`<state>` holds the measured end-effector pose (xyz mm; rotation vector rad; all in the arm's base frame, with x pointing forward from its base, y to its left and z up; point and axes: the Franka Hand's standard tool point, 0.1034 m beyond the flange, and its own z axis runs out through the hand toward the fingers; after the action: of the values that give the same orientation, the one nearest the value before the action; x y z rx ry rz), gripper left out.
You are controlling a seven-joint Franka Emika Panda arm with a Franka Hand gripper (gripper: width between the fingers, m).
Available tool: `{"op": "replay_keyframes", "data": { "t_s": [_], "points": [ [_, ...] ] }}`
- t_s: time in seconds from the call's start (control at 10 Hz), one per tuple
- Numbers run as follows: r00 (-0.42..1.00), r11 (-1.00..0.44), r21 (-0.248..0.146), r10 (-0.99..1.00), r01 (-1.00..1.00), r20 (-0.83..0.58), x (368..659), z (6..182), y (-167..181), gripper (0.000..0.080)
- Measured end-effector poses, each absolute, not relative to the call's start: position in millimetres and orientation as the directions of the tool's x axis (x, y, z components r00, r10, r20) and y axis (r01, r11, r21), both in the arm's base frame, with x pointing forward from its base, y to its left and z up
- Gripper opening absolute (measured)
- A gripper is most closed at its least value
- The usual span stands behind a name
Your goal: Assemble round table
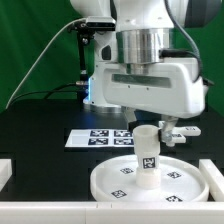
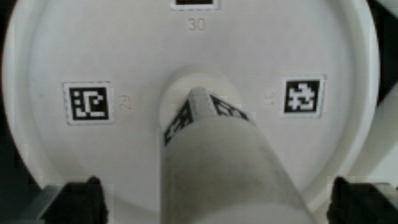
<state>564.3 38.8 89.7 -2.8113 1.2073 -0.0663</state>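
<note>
The round disc (image 1: 120, 178) lies flat at the front of the black table, tags facing up. The short thick leg (image 1: 147, 155) stands upright in its middle. My gripper (image 1: 153, 128) hangs right over the leg's top. In the wrist view the disc (image 2: 107, 60) fills the picture with two square tags, and the leg (image 2: 217, 150) rises from its centre between my fingers. My gripper (image 2: 214, 208) is open: both dark fingertips (image 2: 75, 205) stand apart from the leg, with a gap on each side. The small lobed foot lies on the table behind the gripper, to its right in the exterior view.
The marker board (image 1: 98, 137) lies on the table behind the disc. White blocks stand at the exterior view's left edge (image 1: 5, 172) and right edge (image 1: 213, 176). A white ledge (image 1: 40, 215) runs along the front. A green backdrop is behind the arm.
</note>
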Motion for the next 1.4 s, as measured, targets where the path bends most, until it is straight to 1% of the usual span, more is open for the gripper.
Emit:
{"op": "replay_keyframes", "data": {
  "t_s": [0.1,0.3,0.4,0.6,0.7,0.9,1.0,1.1,1.2,1.4],
  "points": [
    [0.801,-0.8,-0.086,-0.598,-0.594,0.022,563.9,89.5,38.4,0.0646],
    [0.862,-0.861,-0.083,-0.506,-0.502,0.032,563.8,89.2,38.2,0.0649],
    [0.903,-0.902,-0.08,-0.428,-0.424,0.039,563.8,89.2,38.1,0.0649],
    [0.99,-0.991,-0.043,-0.126,-0.123,0.066,566.9,87.8,38.7,0.0649],
    [0.996,-0.998,-0.038,-0.047,-0.045,0.07,567.9,85.9,35.0,0.0649],
    [0.995,-0.997,-0.04,-0.073,-0.07,0.068,567.5,85.7,36.4,0.064],
    [0.994,-0.996,-0.041,-0.088,-0.085,0.067,567.5,85.5,36.1,0.0482],
    [0.991,-0.993,-0.043,-0.113,-0.11,0.066,567.5,85.5,36.1,0.0402],
    [0.978,-0.979,-0.05,-0.201,-0.198,0.062,567.5,85.5,35.7,0.0402],
    [0.953,-0.954,-0.056,-0.298,-0.296,0.056,567.1,85.1,35.2,0.0402]
  ]
}}
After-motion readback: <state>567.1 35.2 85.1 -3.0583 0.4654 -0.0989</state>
